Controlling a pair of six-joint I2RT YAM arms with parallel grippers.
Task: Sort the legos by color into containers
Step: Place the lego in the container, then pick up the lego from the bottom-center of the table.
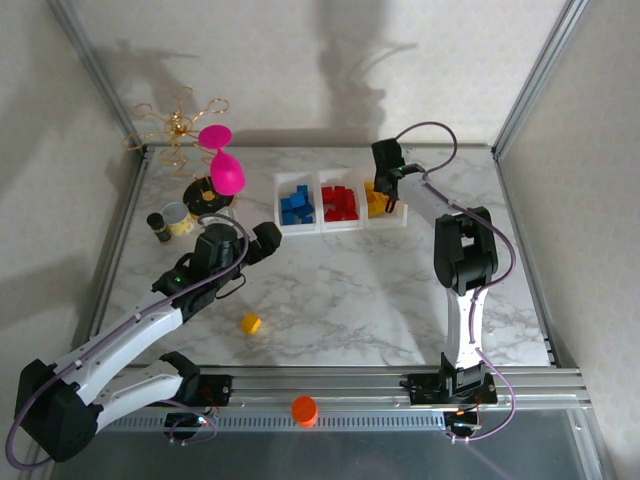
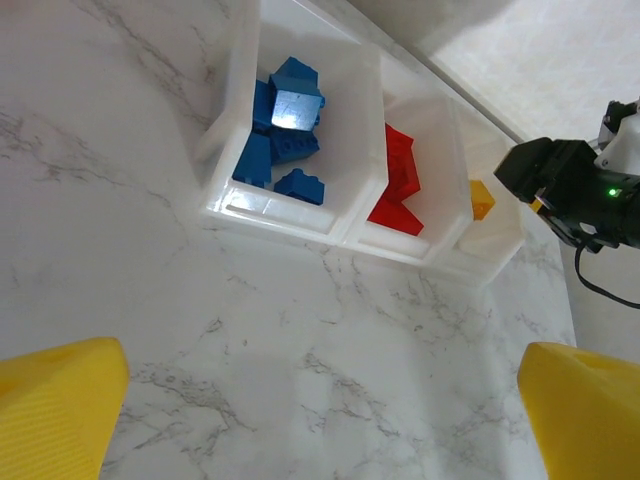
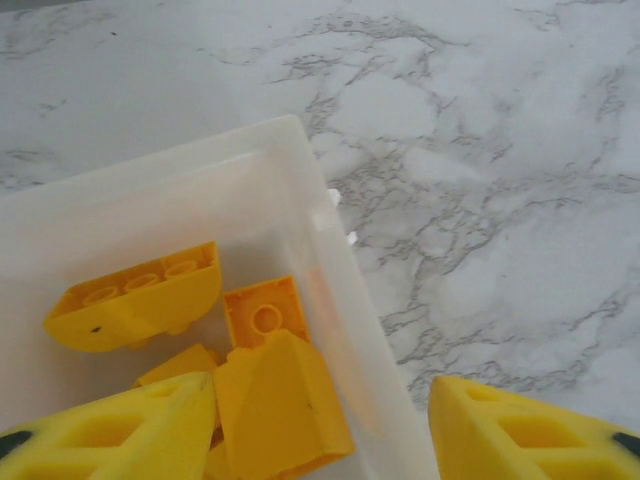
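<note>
Drop-off at the containers [image 1: 340, 228]: right gripper [image 3: 322, 410] hangs over the yellow bin, jaws parted, empty (left gripper [image 2: 320, 380] gapes wide, empty too), so next looks like fetching the stray yellow lego [image 1: 250, 323] on the table [image 1: 400, 300].

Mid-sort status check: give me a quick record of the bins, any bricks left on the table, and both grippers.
left bin: blue bricks
middle bin: red bricks
right bin: yellow bricks
loose on table: one yellow brick
left gripper: open, empty, over the table short of the bins
right gripper: open, above the right bin
</note>
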